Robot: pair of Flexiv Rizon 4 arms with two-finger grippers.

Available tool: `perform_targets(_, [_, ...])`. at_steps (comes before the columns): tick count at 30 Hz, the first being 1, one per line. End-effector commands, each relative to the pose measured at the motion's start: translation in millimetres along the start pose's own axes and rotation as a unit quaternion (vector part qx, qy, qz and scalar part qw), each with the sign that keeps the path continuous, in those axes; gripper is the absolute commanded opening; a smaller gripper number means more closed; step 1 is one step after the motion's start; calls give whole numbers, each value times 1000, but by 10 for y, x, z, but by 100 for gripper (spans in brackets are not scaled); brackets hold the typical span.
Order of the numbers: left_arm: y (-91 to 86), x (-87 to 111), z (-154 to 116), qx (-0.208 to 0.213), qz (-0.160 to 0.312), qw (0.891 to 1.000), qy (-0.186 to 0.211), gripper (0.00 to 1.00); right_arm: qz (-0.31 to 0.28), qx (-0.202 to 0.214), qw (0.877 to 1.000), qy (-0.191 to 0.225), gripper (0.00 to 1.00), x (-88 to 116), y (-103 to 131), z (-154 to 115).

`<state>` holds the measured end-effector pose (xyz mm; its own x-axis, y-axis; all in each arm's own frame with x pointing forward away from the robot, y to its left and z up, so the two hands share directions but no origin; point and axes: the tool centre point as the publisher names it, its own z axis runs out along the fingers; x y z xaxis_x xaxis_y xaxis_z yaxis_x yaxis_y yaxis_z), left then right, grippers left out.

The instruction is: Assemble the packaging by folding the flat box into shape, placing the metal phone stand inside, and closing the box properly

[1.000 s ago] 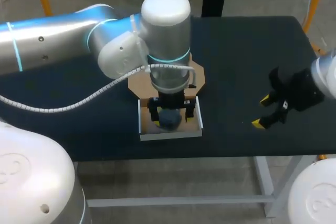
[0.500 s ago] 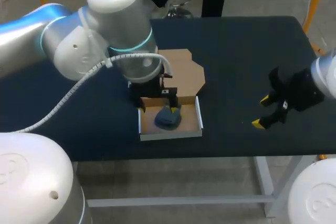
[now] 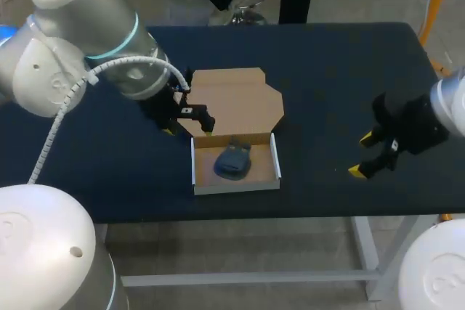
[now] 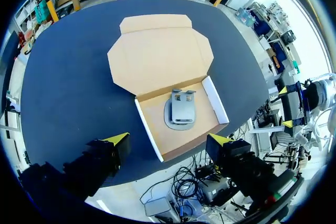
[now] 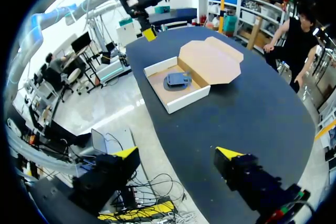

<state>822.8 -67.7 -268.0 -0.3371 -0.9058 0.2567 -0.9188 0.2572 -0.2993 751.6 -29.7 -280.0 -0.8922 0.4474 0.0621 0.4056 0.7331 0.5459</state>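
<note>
Box (image 3: 236, 186) at bench (image 3: 341, 70) centre, lid flat open on far side. Phone stand (image 3: 232, 162) lies inside tray. Over box's far-left corner, left fingers (image 4: 116, 140) wide apart. Well right of box, right fingers (image 3: 357, 172) wide apart.

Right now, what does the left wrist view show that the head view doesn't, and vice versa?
Left wrist only: the phone stand as a grey plate on a rounded base. Head only: where the left gripper hangs, by the lid at its left edge. Both: the stand lying inside the open box, lid flat behind, right gripper open off to the side.
</note>
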Motion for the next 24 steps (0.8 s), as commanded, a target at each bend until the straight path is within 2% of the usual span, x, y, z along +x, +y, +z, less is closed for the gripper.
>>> perform_targets(1, [-21,-171,-39,8,15,996,84,100,-1,-1,1000,-5,100,37,-7,-3])
perform_targets(15, [-290,-547,-11,37,62,989,131,100,-1,-1,1000,-5,100,37,-7,-3])
perform_targets(24, [-420,-735,30,58,95,978,177,100,-1,-1,1000,-5,100,37,-7,-3])
